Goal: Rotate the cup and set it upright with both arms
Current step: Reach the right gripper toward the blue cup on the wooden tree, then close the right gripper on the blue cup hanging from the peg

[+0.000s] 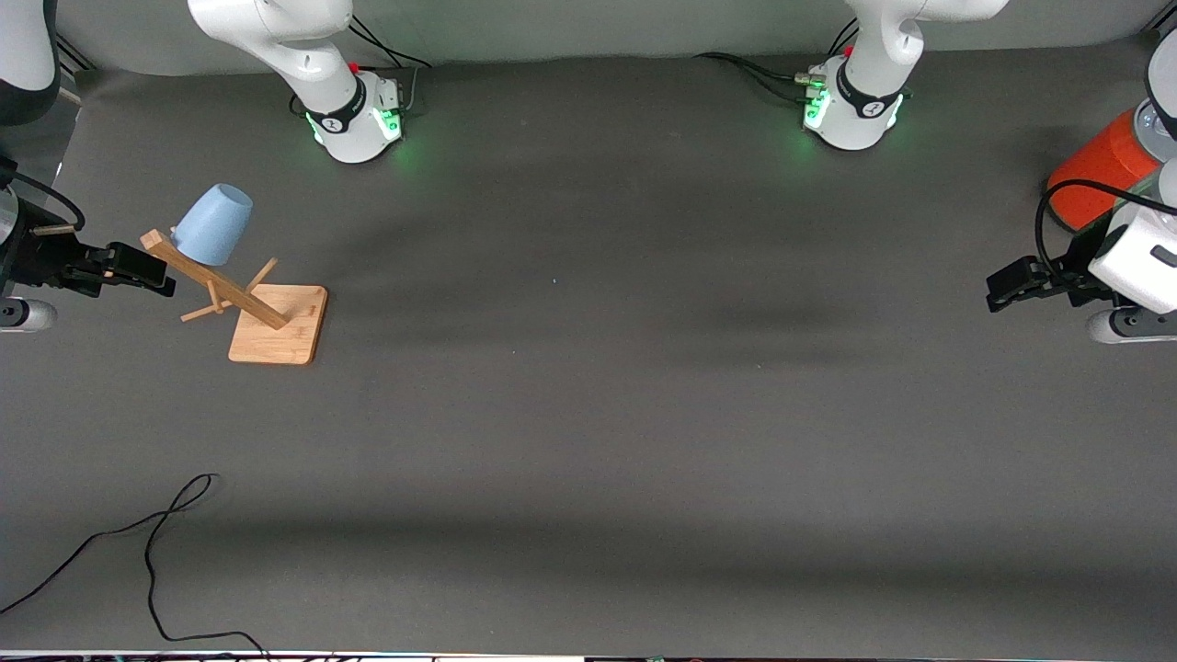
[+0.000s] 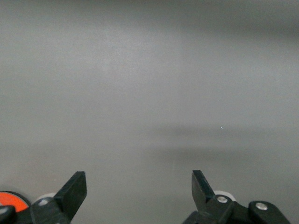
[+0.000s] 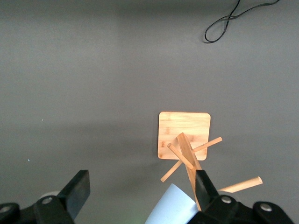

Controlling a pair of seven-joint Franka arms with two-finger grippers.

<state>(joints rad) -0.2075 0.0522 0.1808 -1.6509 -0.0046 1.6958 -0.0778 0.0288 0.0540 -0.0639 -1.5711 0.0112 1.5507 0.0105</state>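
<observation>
At the right arm's end of the table, your right gripper (image 1: 156, 276) hangs with jaws spread wide, holding nothing, just beside the top of the wooden rack (image 1: 267, 317). The cup (image 1: 213, 223) sits mouth-down on one of the rack's pegs, so pegs and post crowd it. Your left gripper (image 1: 998, 292) waits at the other end, also wide open and empty, near the orange-red can (image 1: 1099, 165). A black cable (image 1: 156, 533) lies nearer the camera.

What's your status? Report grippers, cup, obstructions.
Left gripper open, waiting near orange can. Right gripper open beside wooden rack. Cup upside down on rack peg.
</observation>
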